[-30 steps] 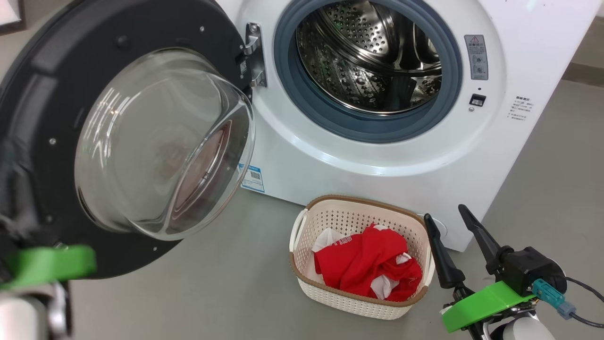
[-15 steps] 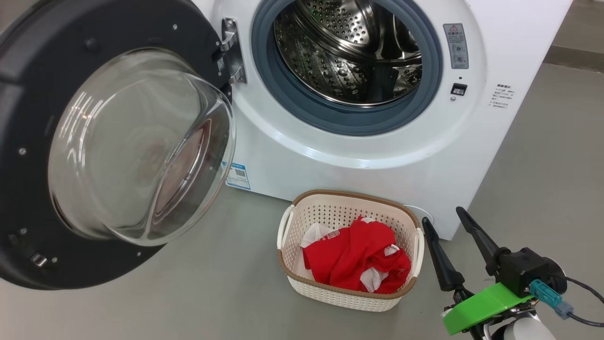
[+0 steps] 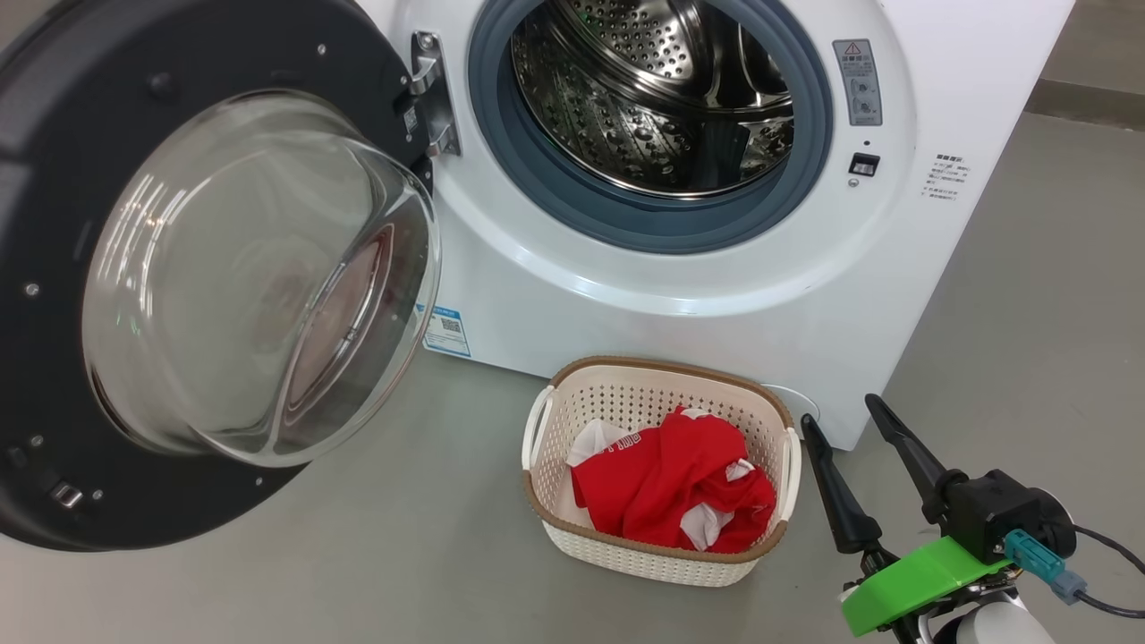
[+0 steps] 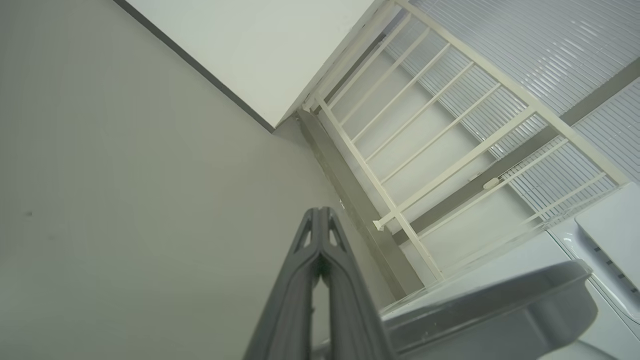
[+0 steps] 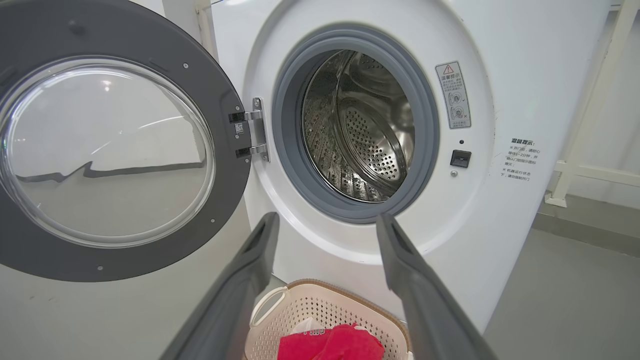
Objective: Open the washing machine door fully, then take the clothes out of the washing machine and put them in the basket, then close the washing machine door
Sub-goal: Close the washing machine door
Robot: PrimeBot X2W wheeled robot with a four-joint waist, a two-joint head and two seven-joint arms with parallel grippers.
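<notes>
as clothes [image 3: 671,487] lie in basket [image 3: 664,373], right claw [image 3: 840,410] beside

Laundry corner: washing machine [image 3: 626,304] and basket [image 3: 644,561] (bare grey floor [image 3: 402,555]).

Washing machine door [image 3: 54,179] stands open left of washing machine [image 3: 680,304], hinged at left edge of drum [image 3: 662,107] opening. basket [image 3: 657,368] on floor [image 3: 402,555] just before machine; clothes [image 3: 671,487] in basket; right gripper [image 3: 839,410] just right of basket

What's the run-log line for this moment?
washing machine door open; drum looks empty; clothes in basket; left gripper shut; right gripper open, empty; pending: close door
</notes>
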